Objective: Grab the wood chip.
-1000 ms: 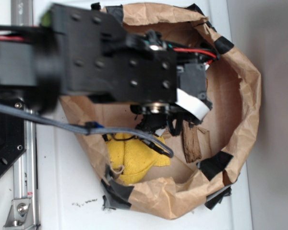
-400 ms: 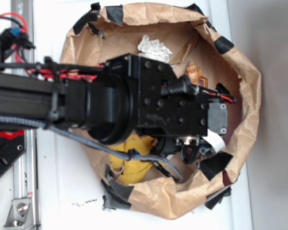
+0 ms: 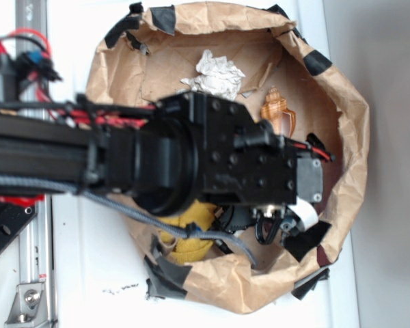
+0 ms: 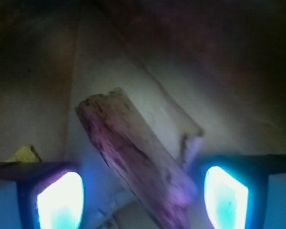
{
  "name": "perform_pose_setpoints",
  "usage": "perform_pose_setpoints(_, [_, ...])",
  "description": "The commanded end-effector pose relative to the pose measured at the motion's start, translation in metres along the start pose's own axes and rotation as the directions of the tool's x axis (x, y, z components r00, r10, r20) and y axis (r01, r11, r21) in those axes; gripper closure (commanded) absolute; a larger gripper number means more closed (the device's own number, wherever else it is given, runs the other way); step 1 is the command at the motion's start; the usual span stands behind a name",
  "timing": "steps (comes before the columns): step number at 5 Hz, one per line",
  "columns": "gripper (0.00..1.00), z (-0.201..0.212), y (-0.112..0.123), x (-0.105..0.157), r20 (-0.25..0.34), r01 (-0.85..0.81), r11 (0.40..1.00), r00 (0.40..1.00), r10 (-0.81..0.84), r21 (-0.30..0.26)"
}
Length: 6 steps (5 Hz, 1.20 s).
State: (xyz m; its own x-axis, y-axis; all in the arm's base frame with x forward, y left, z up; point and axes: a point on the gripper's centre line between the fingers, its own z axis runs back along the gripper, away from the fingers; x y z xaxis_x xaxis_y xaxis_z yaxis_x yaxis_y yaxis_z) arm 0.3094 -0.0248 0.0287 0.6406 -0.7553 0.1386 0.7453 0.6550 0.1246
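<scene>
**Grasp approach: risks and enclosure contents**

White tabletop (image 3: 89, 273) supports a crumpled brown paper enclosure (image 3: 352, 137), patched with black tape, which serves as the work container.

**Gripper state.** In the wrist view the gripper (image 4: 142, 193) is open. Its two glowing pads sit well apart, with the wood chip (image 4: 138, 164) lying diagonally between them on the paper floor. No contact is visible.

**Risks.**
- The chip lies skewed to the jaw line. Closing as-is would probably pinch it across a corner, which could rotate or eject it.
- One end of the chip runs under the lower edge of the wrist view (its full length cannot be seen), so grip position along the piece is uncertain.
- The paper floor is creased; a pad descending too far may snag or drag it.

**Container contents.** From the exterior view: a crumpled white wad (image 3: 215, 74), an orange striped seashell (image 3: 279, 113) and a yellow cloth (image 3: 184, 236), partly hidden beneath the arm. The chip itself is hidden there.
</scene>
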Motion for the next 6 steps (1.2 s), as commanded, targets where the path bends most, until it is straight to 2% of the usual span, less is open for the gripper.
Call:
perform_pose_setpoints(1, [0.00, -0.016, -0.010, 0.024, 0.019, 0.052, 0.998, 0.998, -0.052, 0.029])
perform_pose_setpoints(2, [1.00, -0.021, -0.005, 0.024, -0.003, -0.016, 0.998, 1.000, 0.016, 0.054])
perform_pose_setpoints(3, [1.00, -0.018, 0.001, 0.022, 0.010, -0.050, 0.997, 0.999, 0.049, 0.062])
perform_pose_setpoints(4, [1.00, -0.012, 0.020, 0.014, -0.011, -0.180, 0.982, 0.983, 0.181, 0.053])
perform_pose_setpoints(5, [1.00, -0.004, 0.032, 0.008, -0.001, -0.248, 0.968, 0.969, 0.248, 0.037])
perform_pose_setpoints(6, [1.00, -0.010, 0.033, 0.000, -0.041, -0.290, 0.957, 0.956, 0.290, 0.002])
